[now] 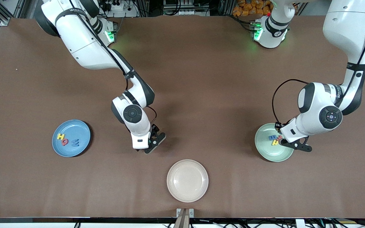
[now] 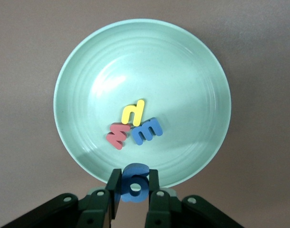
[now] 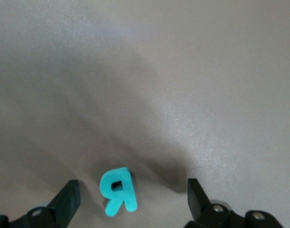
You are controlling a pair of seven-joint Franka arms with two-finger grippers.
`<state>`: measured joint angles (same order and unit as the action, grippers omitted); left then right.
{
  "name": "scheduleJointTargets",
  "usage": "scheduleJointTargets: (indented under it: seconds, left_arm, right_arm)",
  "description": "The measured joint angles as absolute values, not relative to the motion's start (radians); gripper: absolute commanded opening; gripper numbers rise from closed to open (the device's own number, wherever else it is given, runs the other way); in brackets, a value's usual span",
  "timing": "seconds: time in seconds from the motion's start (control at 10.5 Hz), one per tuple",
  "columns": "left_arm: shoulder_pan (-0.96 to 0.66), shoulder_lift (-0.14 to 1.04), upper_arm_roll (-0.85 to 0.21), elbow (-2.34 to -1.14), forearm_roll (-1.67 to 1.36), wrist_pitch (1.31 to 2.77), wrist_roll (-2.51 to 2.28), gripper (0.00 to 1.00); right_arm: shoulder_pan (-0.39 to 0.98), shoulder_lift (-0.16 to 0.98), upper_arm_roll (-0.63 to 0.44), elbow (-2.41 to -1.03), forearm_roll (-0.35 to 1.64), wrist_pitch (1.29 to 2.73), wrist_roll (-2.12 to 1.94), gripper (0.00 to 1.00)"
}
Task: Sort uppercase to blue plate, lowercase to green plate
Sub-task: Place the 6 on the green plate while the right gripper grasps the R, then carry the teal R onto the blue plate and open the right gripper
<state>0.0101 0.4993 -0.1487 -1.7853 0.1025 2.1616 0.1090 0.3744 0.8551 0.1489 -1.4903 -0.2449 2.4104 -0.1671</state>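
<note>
Uppercase plate point(image 1: 74, 126): mid-height of front view, at right arm's end of table. In it H point(image 1: 60, 136), Q point(image 1: 65, 142), W point(image 1: 76, 143) in a row, H outermost.

Lowercase plate point(image 1: 269, 152): same height, left arm's end. In it h point(image 2: 133, 112), w point(image 2: 118, 135), m point(image 2: 147, 130) bunched, touching. g point(image 2: 134, 183) sits betw. left gripper point(image 2: 134, 190) fingers, over plate rim.

Spare plate point(image 1: 187, 180): bottom centre, nearest camera.

R point(image 3: 118, 190): on table under right gripper point(image 3: 133, 194), betw. its spread fingers, betw. uppercase and spare plates.

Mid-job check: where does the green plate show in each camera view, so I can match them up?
Front view: green plate toward the left arm's end of the table, partly under the left pincer.
Left wrist view: fills the picture, holding three letters.
Right wrist view: not in it.
Shared landmark: yellow h on the plate.
</note>
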Motion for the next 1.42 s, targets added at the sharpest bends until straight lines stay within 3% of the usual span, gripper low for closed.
scheduleJointTargets:
  seconds: [0.09,0.19,0.28,0.38,0.47,0.66,0.85,1.23,1.42]
  left_arm:
    - [0.01,0.5,-0.149,-1.782,0.103,2.162,0.109,0.38]
    - [0.01,0.5,-0.149,-1.781,0.103,2.162,0.109,0.55]
    - [0.01,0.5,-0.149,-1.78,0.103,2.162,0.108,0.61]
    - [0.009,0.5,-0.149,-1.779,0.103,2.162,0.108,1.0]
    - [0.009,0.5,-0.15,-1.778,0.103,2.163,0.107,1.0]
    - [0.009,0.499,-0.15,-1.764,0.103,2.164,0.104,1.0]
    - [0.006,0.47,-0.162,-1.73,0.103,2.14,0.03,1.0]
    - [-0.013,0.322,-0.194,-1.632,0.103,1.905,-0.082,1.0]
    - [-0.008,0.263,-0.192,-1.61,0.106,1.871,-0.082,1.0]
  right_arm:
    - [0.374,0.856,0.148,-1.489,-0.228,2.41,-0.167,1.0]
    - [0.374,0.858,0.147,-1.488,-0.207,2.41,-0.167,1.0]
    - [0.374,0.859,0.146,-1.487,-0.194,2.411,-0.167,1.0]
    - [0.374,0.86,0.146,-1.487,-0.184,2.411,-0.167,1.0]
    - [0.374,0.862,0.146,-1.487,-0.177,2.411,-0.167,0.89]
    - [0.375,0.862,0.145,-1.485,-0.174,2.41,-0.167,0.0]
    - [0.374,0.861,0.138,-1.479,-0.172,2.41,-0.168,0.0]
    - [0.374,0.85,0.122,-1.471,-0.172,2.404,-0.188,0.0]
    - [0.373,0.848,0.119,-1.469,-0.171,2.404,-0.174,0.0]
